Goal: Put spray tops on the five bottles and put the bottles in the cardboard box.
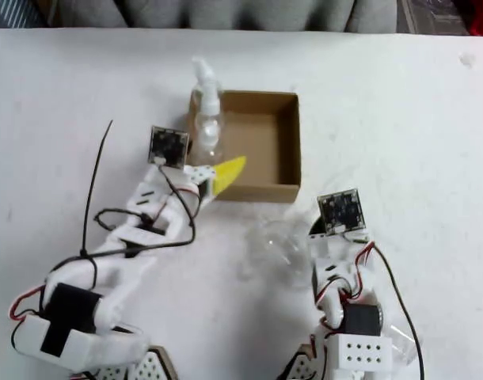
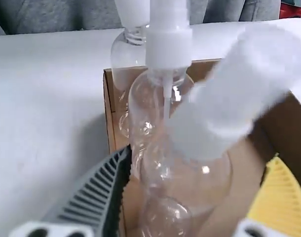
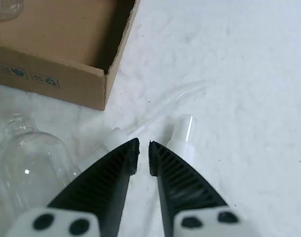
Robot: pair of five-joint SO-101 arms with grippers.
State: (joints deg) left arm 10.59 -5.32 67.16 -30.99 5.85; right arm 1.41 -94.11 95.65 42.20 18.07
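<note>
Your left gripper (image 2: 200, 158) stands open around a capped bottle (image 2: 190, 187) inside the cardboard box (image 2: 108, 113), so this placing looks finished. Your right gripper (image 3: 143, 153), nearly closed and empty, sits by a loose spray top (image 3: 182, 131) on the table (image 3: 239, 74); open it first.

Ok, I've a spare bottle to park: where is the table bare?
Bare table right of the cardboard box, and left of the left gripper. Crowded: capped bottles at the box's left corner, a loose bottle and spray tops between box and right gripper.

clear capped bottles (image 1: 207, 134), in cardboard box (image 1: 257, 191)
</note>
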